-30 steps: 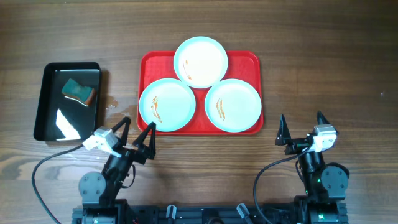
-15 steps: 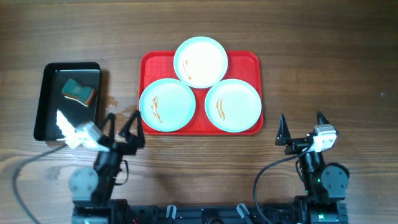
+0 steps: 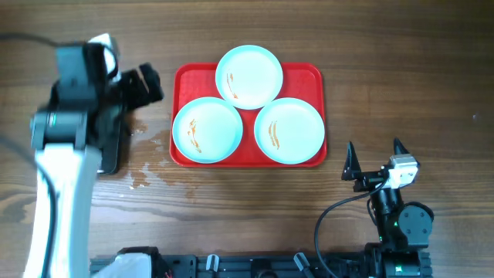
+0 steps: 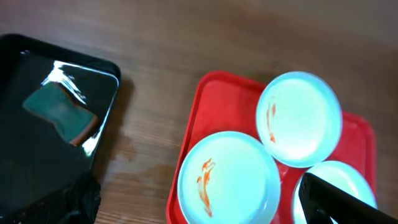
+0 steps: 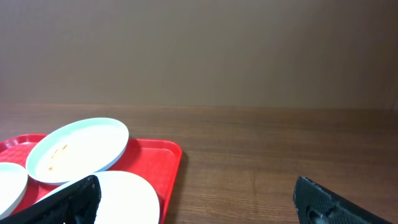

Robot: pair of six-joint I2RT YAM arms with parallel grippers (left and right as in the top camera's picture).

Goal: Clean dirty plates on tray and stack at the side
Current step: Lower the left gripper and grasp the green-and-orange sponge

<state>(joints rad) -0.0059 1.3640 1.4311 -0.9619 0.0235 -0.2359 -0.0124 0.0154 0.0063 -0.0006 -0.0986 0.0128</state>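
Left gripper (image 3: 150, 85): jaws wide apart, empty; raised over the right edge of the glossy black rectangular tray (image 4: 74, 59)
Right gripper (image 3: 373, 154): jaws wide apart, empty; raised over the brown wooden table (image 3: 401, 62)
Plates: three round pale mint-blue plates (image 3: 207, 130), sauce-streaked; all on the large red plastic rectangular tray (image 3: 309, 74); two in front, one behind touching both
Black tray: holds a green sponge (image 4: 59, 115)

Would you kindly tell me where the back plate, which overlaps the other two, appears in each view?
Overhead: back plate at the top centre of the red tray.
Left wrist: the plate sits upper right.
Right wrist: the plate sits at lower left.
Shared landmark: the red tray's rim beneath it.
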